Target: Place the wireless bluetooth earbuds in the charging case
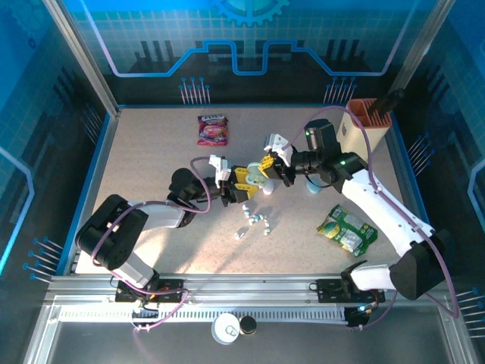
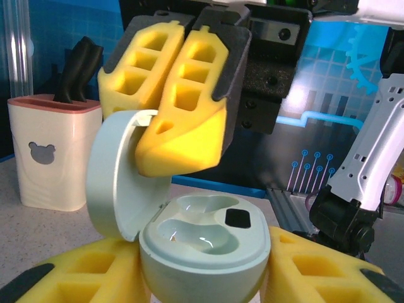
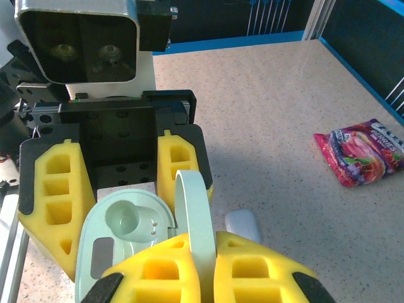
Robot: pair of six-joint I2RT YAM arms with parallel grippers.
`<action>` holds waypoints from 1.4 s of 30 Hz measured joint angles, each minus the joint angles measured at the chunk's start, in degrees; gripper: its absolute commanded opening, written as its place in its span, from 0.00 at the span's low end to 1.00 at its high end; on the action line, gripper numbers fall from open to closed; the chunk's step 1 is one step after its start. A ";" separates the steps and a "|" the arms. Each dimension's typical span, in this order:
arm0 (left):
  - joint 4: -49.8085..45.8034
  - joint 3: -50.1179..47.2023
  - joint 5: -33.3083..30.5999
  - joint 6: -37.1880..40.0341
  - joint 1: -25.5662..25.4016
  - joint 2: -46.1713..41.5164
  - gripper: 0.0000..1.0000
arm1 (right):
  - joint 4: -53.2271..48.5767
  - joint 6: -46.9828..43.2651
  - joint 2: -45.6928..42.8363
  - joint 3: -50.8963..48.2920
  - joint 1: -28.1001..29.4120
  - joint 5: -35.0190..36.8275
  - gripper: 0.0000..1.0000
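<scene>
Saw a glossy pink snack bag [image 1: 213, 129] flat on the speckled bench [image 1: 151, 174] at the back, just left of centre. Found the left end effector [image 1: 236, 188] clamped on the case [image 2: 205, 252], ribbed yellow foam pads pressing both sides of its smooth, pebble-round mint base. Noted two glossy wells and a small black patch in the open top. Saw the earbuds [image 1: 252, 222], tiny white and pale-blue stemmed bits, scattered on the bench just nearer the arm bases than both end effectors, touching neither. Found the round lid [image 2: 110, 177] hinged upright, with the right end effector [image 2: 158, 136] closed on its rim from above, pads pinching the thin shell. Saw a small white pebble shape [image 3: 242, 226] on the bench beneath. Further right, noted a crinkled green bag [image 1: 346, 230] and a cream holder [image 1: 356, 130] with a pink rim.
</scene>
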 measured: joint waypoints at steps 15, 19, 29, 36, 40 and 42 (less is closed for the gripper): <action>0.66 0.02 -0.94 -1.11 0.00 -0.31 0.65 | 6.62 0.55 -3.69 -3.54 3.37 7.82 0.00; 0.68 0.00 -0.96 -1.29 0.00 -0.31 0.60 | 6.62 0.50 -3.69 -3.54 3.96 8.70 0.00; 0.68 0.02 -0.94 -1.44 0.00 -0.31 0.49 | 6.56 0.26 -3.69 -3.54 4.68 9.64 0.00; 0.68 0.02 -0.90 -1.46 0.00 -0.31 0.38 | 6.58 0.31 -3.69 -3.54 4.68 9.92 0.00; 0.79 0.00 -0.85 -1.46 0.00 -0.31 0.37 | 6.58 0.33 -3.89 -3.54 4.68 9.90 0.03; 0.92 0.02 -0.90 -1.46 0.00 -0.31 0.37 | 6.58 0.57 -4.00 -3.54 4.68 9.77 0.30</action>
